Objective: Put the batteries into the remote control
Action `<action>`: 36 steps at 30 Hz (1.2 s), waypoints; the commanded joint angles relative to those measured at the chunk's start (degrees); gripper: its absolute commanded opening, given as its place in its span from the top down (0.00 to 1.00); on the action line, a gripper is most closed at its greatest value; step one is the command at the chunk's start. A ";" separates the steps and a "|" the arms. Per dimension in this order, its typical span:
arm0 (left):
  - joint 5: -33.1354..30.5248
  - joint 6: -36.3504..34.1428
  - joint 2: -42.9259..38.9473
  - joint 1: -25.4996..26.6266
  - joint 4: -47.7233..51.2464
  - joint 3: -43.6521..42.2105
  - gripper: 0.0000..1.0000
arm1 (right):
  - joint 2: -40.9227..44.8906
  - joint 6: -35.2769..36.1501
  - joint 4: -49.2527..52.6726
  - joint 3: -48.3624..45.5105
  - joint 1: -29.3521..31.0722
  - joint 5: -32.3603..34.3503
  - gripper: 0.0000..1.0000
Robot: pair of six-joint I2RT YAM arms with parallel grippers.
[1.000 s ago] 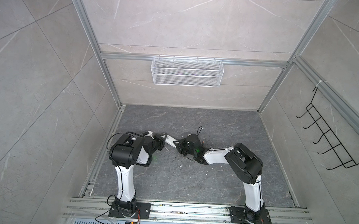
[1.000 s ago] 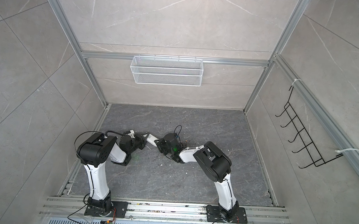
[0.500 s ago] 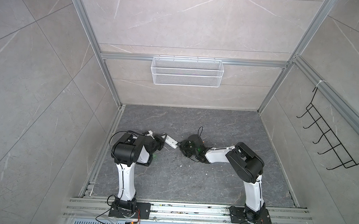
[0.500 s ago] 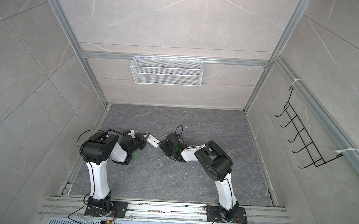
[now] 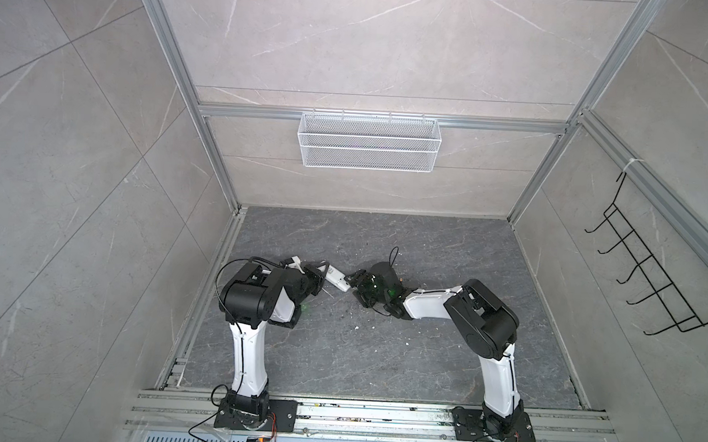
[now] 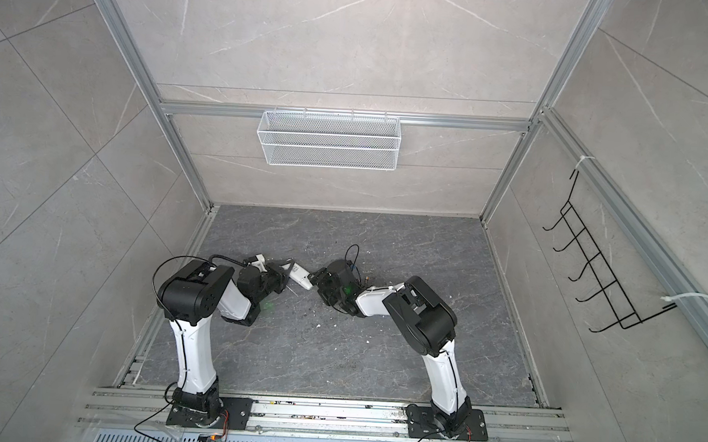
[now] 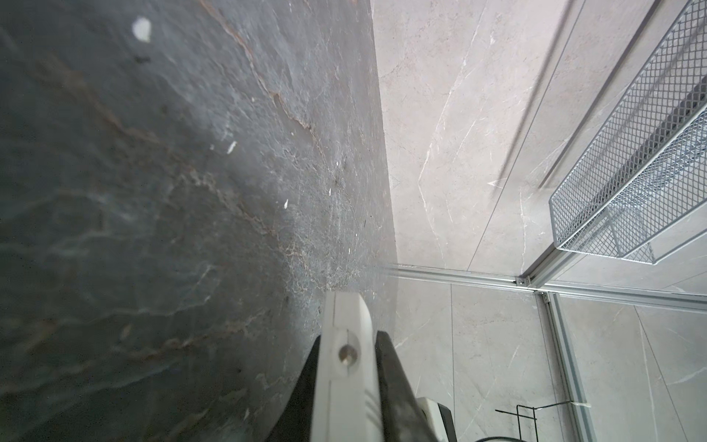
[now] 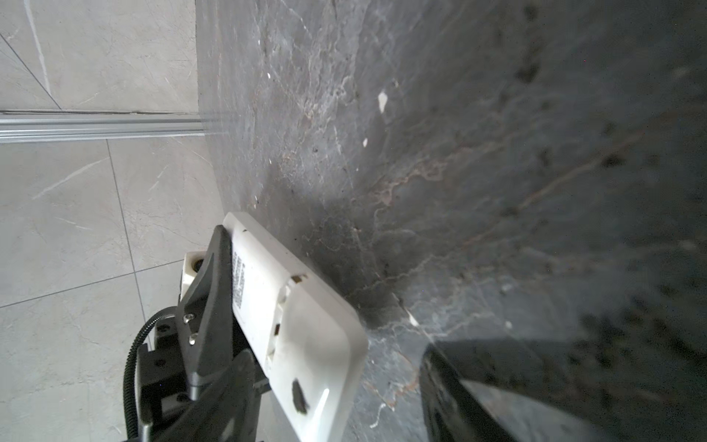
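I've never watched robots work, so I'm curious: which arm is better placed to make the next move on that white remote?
Right, probably. The right end effector is open and empty beside the remote control, so it can act; the left end effector is shut on it, busy holding it steady.

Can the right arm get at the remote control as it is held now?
Probably yes. The left end effector clamps one end of the remote control; its free end lies at the open right end effector, with nothing between them.
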State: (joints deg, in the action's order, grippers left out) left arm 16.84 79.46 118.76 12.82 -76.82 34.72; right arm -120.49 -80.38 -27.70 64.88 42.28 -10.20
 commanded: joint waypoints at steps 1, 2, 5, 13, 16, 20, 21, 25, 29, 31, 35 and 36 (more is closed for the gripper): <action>-0.24 -0.62 -1.95 0.30 -4.30 1.25 1.00 | -3.53 -1.49 3.18 0.21 0.27 -0.53 0.33; -0.22 -0.55 -2.04 0.39 -4.30 1.33 1.00 | -3.74 -1.53 3.16 0.41 0.26 -0.53 0.33; -0.26 -0.50 -2.20 0.51 -4.31 1.23 1.00 | -3.91 -1.56 3.22 0.94 0.38 -0.53 0.36; -0.60 -0.01 -2.66 0.47 -4.31 1.59 1.00 | -4.07 -1.44 4.30 1.15 0.75 -0.17 0.55; -0.50 0.02 -2.85 0.47 -4.30 1.76 1.00 | -4.06 -1.45 4.64 0.44 0.77 -0.18 0.62; -0.61 -0.96 -3.07 0.38 -4.28 1.40 1.00 | -2.41 -0.48 7.29 -1.39 0.67 0.81 0.69; -0.67 -1.28 -3.01 0.30 -4.30 1.18 1.00 | -1.77 -0.07 8.22 -1.91 0.69 1.37 0.71; -0.54 -2.51 -2.92 0.34 -4.31 0.80 1.00 | -0.07 1.66 11.09 -2.53 0.44 2.45 0.73; -1.02 -3.55 -2.83 0.35 -4.31 0.16 1.00 | 1.08 3.03 13.72 -2.13 0.16 3.37 0.74; -1.16 -4.00 -2.86 0.34 -4.30 -0.17 1.00 | 1.68 3.18 14.12 -2.11 0.08 3.43 0.75; -1.37 -4.53 -2.55 0.34 -4.31 -0.57 1.00 | 2.97 3.90 15.32 -2.26 -0.10 3.82 0.75; -1.38 -4.70 -2.41 0.33 -4.30 -0.52 1.00 | 3.11 3.78 15.42 -2.32 -0.10 3.78 0.75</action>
State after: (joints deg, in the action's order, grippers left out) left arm 16.47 76.12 118.67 13.45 -74.94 34.04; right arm -118.39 -78.54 -19.31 64.03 42.28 -7.62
